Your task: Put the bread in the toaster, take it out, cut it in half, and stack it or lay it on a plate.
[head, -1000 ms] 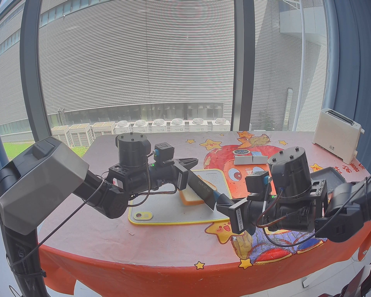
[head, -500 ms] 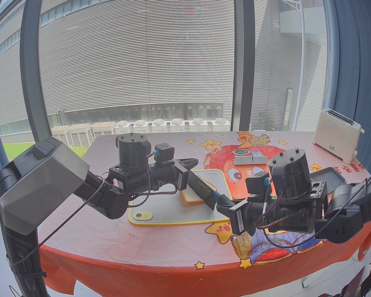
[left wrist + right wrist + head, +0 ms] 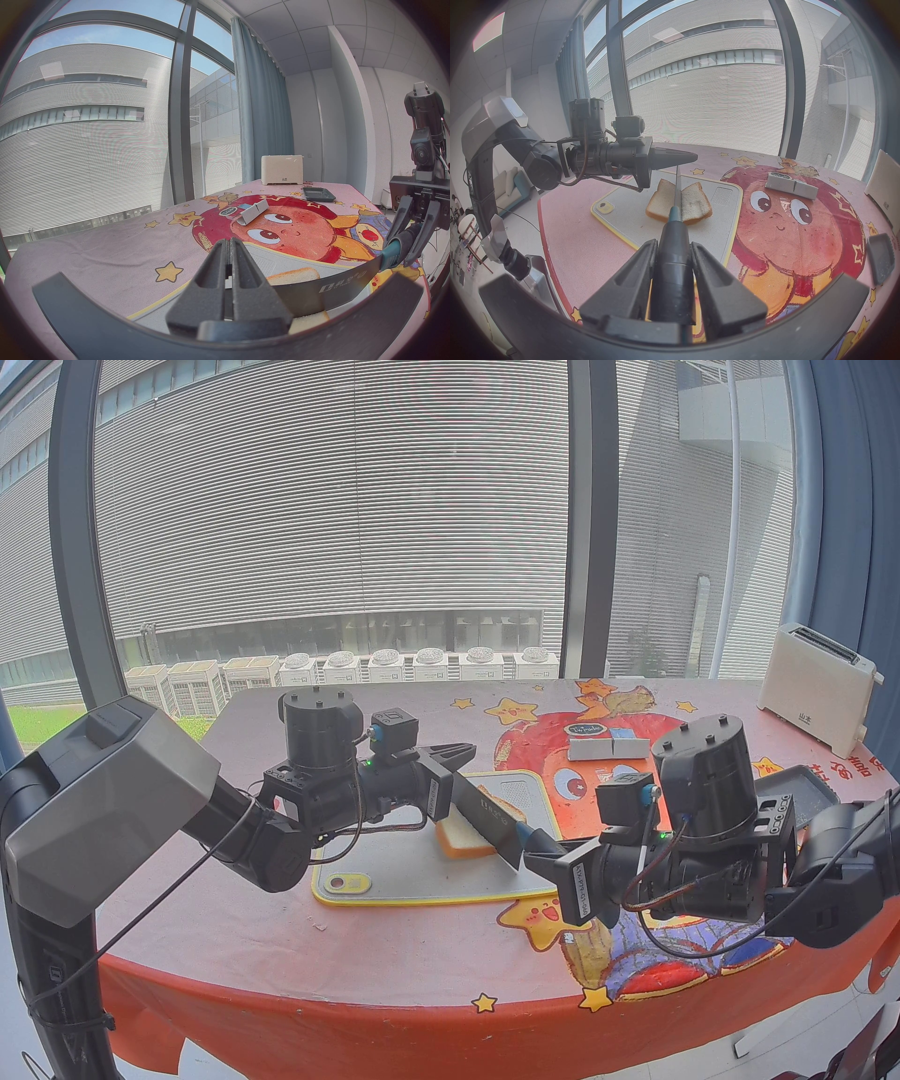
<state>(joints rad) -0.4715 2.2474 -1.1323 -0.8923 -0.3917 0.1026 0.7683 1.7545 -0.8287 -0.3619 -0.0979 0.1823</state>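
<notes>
A slice of bread (image 3: 462,839) lies on the grey cutting board (image 3: 403,871). My right gripper (image 3: 542,849) is shut on the teal handle of a knife (image 3: 489,820). Its dark blade stands edge-down across the middle of the bread (image 3: 679,202), as the right wrist view shows along the knife (image 3: 677,187) from the right gripper (image 3: 674,255). My left gripper (image 3: 466,752) is shut with nothing in it and hovers just over the blade's far end, above the bread. From the left gripper (image 3: 229,262) I see the blade (image 3: 328,289) crossing in front of the bread (image 3: 293,275).
A white toaster (image 3: 820,684) stands at the table's far right. Behind my right arm sits a dark tray (image 3: 804,787). Two grey blocks (image 3: 609,746) lie behind the cutting board. The orange cloth (image 3: 375,946) in front of the board is bare.
The left arm has edged very slightly to the left. The knife, the bread and the right gripper stay where they were.
</notes>
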